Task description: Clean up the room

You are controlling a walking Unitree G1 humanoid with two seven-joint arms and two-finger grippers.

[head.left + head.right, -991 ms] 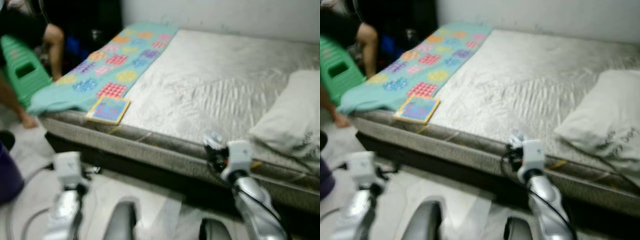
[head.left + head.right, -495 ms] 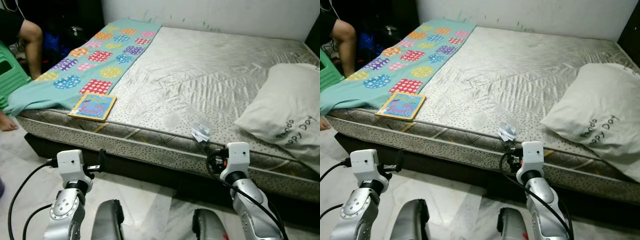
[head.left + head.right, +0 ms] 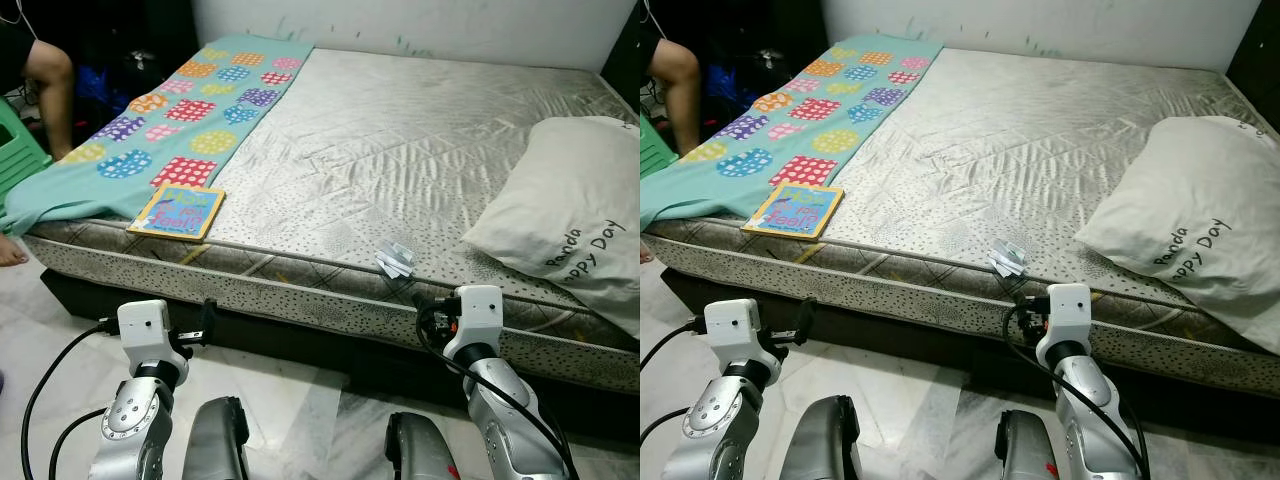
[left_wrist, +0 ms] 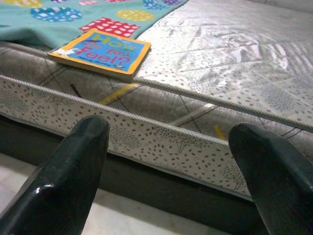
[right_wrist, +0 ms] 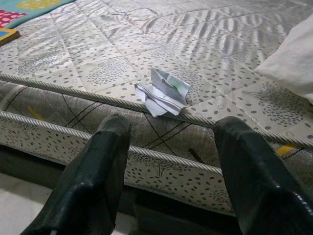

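Item: crumpled paper scrap (image 5: 164, 93), on the mattress (image 3: 400, 150) front edge, just beyond my right gripper (image 5: 168, 161); fingers spread, empty. Left gripper (image 4: 171, 161) likewise spread, low. Probably a wrapper. I'd raise, centre, then pinch from above

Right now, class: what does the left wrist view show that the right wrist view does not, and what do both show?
Left wrist view alone: the whole book, its cover readable, lying by the teal blanket, seen beyond the open left gripper. Right wrist view alone: crumpled paper on the mattress edge, straight ahead of the open right gripper, and a pillow. Both: the mattress with its dotted side.
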